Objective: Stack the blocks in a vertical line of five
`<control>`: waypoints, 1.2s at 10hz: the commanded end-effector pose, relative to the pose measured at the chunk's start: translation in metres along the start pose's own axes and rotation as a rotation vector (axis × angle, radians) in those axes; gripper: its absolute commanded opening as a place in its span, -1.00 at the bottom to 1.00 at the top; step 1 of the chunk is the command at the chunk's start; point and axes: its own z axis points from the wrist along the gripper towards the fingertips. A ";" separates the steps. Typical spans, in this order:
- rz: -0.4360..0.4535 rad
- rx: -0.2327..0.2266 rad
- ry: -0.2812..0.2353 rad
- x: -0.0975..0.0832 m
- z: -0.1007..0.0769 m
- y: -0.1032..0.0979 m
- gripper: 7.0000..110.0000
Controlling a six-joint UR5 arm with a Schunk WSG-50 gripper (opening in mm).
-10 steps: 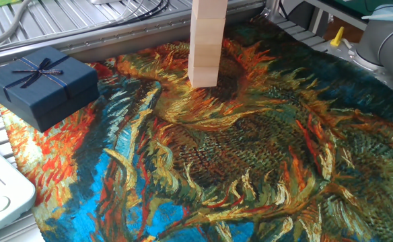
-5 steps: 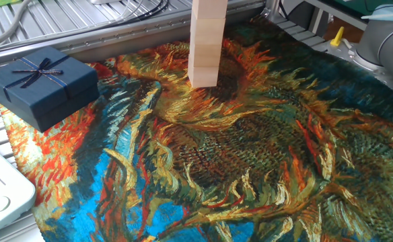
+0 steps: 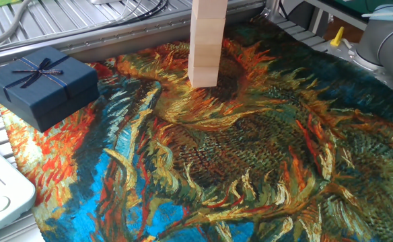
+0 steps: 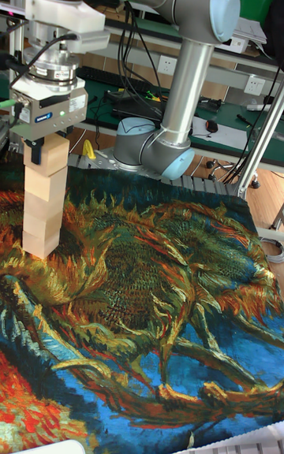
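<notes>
Toward the far middle of the table (image 4: 158, 328), which is covered by a sunflower-painting cloth, the blocks (image 4: 45, 198) stand as one upright column on the cloth, and its top runs out of the fixed view. From above, the pincer (image 4: 36, 156) reaches straight down over the topmost block, a dark finger (image 4: 36, 151) lying against its front face; whether it clenches the block cannot be told. A dark blue gift box (image 3: 42, 83) with ribbon sits well apart.
</notes>
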 end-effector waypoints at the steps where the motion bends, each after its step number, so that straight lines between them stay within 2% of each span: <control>1: -0.034 0.009 -0.019 -0.003 0.000 0.001 -1.00; 9: -0.015 0.016 -0.008 0.000 0.000 0.000 -1.00; 12: -0.015 0.031 0.012 0.003 0.002 -0.002 -1.00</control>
